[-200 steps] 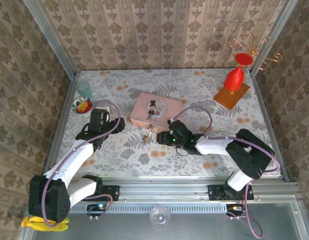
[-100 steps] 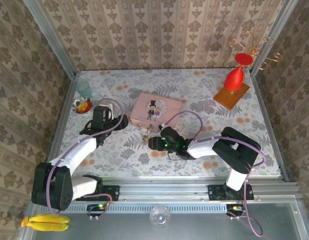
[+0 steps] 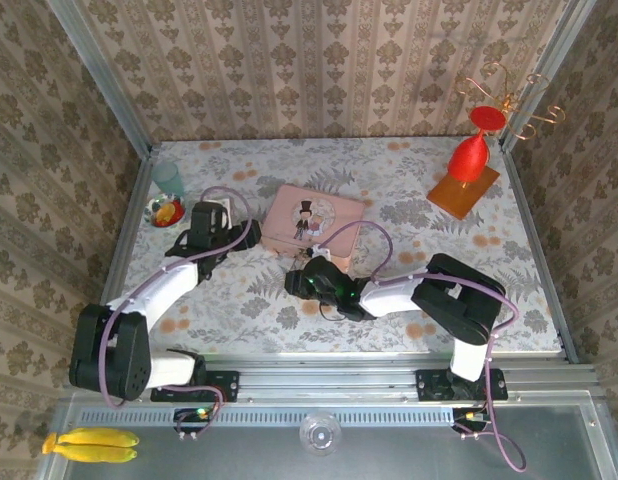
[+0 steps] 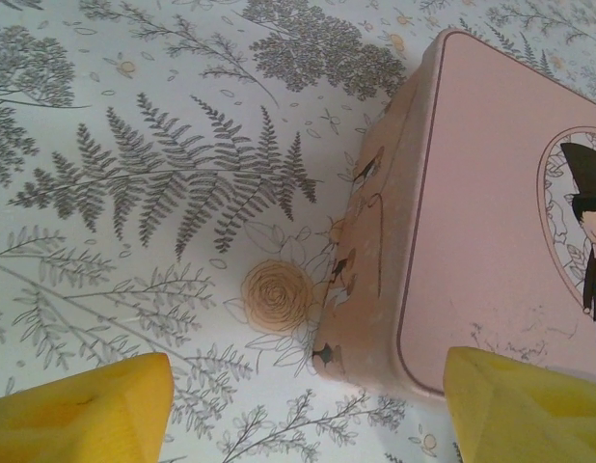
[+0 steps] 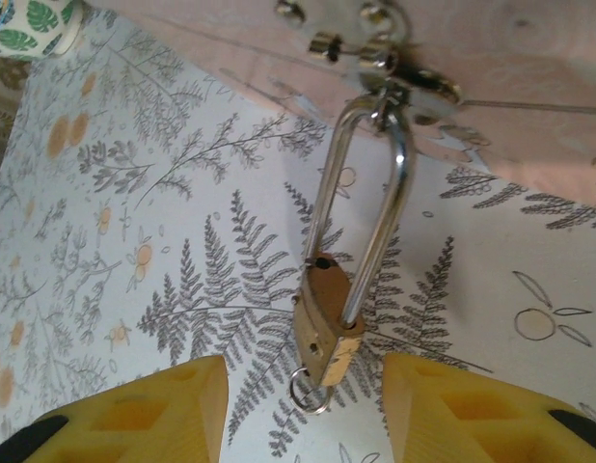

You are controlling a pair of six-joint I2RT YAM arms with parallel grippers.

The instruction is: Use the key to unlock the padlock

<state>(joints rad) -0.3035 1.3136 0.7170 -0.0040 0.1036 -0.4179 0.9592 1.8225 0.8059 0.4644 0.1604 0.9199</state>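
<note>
Two claws are standing spread, left claw point(image 4: 303, 405) by the box point(image 4: 491, 193); your right claw point(image 5: 303, 410) is straddling the padlock point(image 5: 327, 323), so pinching off-centre risks swinging it aside.

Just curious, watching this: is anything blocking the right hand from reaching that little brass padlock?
Nothing visible does. The padlock is hooked by its shackle through the pink box's clasp. The right hand's yellow fingers stand apart on either side of it, with just tablecloth between.
</note>
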